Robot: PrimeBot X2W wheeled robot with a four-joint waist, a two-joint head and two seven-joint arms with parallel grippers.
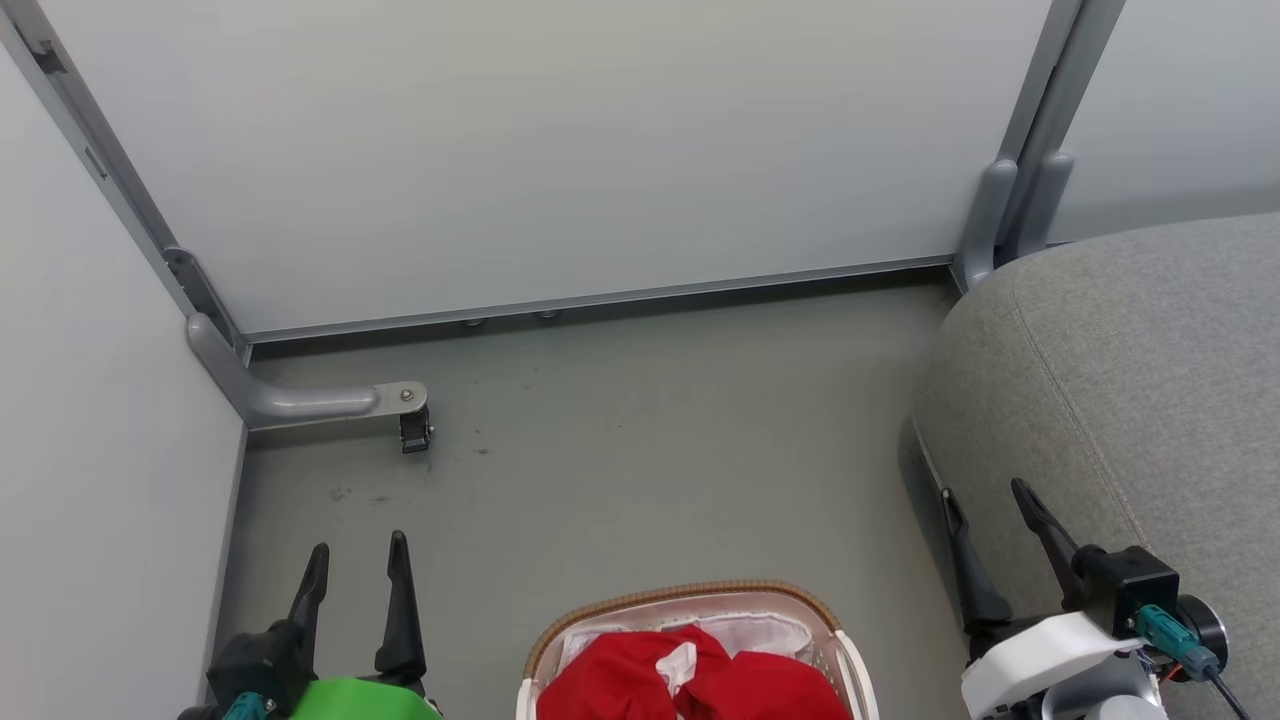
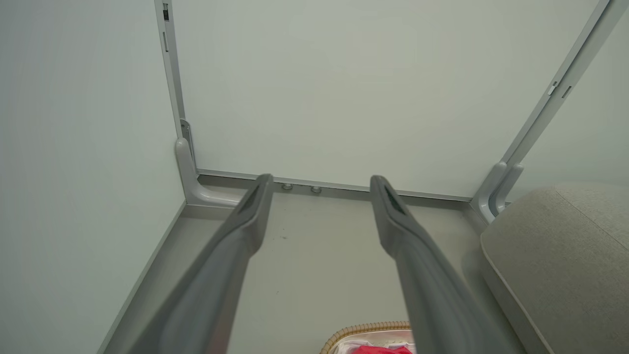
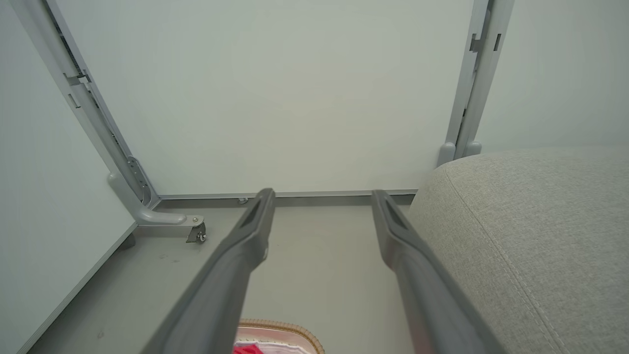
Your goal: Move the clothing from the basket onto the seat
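Red clothing (image 1: 620,680) lies heaped in the basket (image 1: 690,588) at the bottom centre. The basket stands on a dull grey floor (image 1: 650,450) boxed in by pale partition panels (image 1: 550,150) on grey metal posts. The grey seat (image 1: 1130,380) bulges in at the right. The left gripper (image 1: 359,542) at lower left and the right gripper (image 1: 982,490) at lower right both point up the frame, fingers parted, holding nothing.

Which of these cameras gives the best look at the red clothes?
The head view: the clothing lies heaped in the basket, large and unblocked, though cut off by the bottom edge. The left wrist view catches a red sliver at its bottom edge, the right wrist view a smaller one.
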